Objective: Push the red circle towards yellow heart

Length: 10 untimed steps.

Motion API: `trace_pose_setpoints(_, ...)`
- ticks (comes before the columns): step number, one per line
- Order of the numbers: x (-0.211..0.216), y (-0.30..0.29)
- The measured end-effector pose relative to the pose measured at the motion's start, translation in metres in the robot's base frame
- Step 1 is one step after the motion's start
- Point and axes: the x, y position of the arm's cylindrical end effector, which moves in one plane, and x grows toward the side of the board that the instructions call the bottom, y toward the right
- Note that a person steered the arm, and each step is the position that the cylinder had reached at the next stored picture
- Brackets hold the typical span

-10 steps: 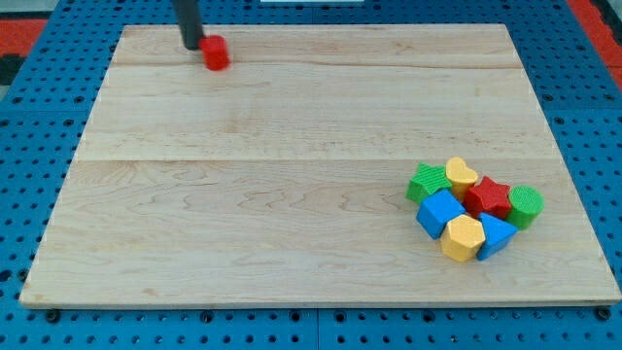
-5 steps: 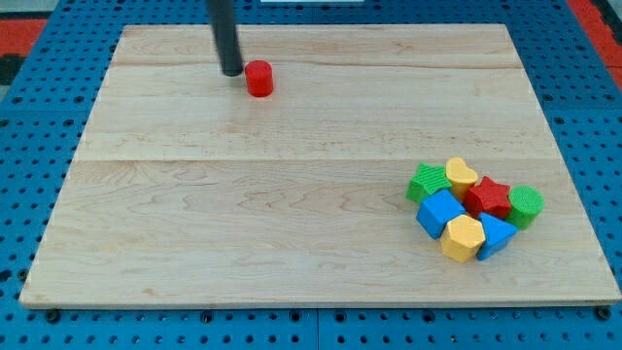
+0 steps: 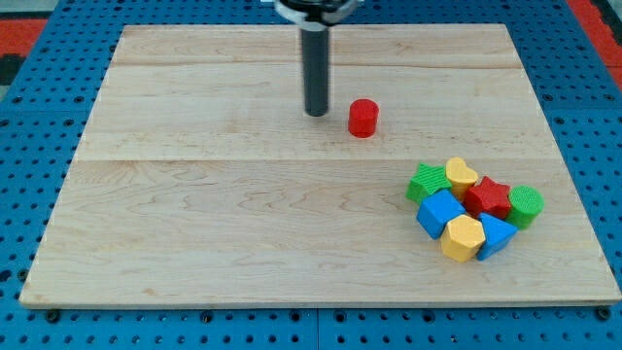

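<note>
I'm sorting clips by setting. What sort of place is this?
Likely a robotics lab bench: a wooden board on a blue perforated table, with my tip beside a red circle and clustered toy blocks.

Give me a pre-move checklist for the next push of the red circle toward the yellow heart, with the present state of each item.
1. My tip in view, on the board: ok.
2. Tip touching the red circle: not ok; a small gap shows, the tip lying to the circle's left.
3. Tip behind the circle on the line to the yellow heart: roughly ok; the heart lies right and lower, so the tip might start slightly higher.
4. Path between circle and heart free of blocks: ok.
5. Heart reachable without disturbing neighbours: not ok; it sits packed against the green block and red star.
6. Circle upright: ok.
</note>
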Motion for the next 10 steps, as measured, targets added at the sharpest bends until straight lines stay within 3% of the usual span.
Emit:
trace_pose_setpoints(1,0.057,0.023)
trace_pose_setpoints(2,0.040,0.004)
trace_pose_setpoints(3,-0.017,-0.012)
trace_pose_setpoints(4,0.005,0.035)
trace_pose_setpoints(5,0.074,0.024)
trace_pose_setpoints(6,0.064,0.018)
trace_pose_setpoints(7,0.012,-0.026)
trace_pose_setpoints(9,0.044,0.043)
trace_pose_setpoints(10,0.038,0.038)
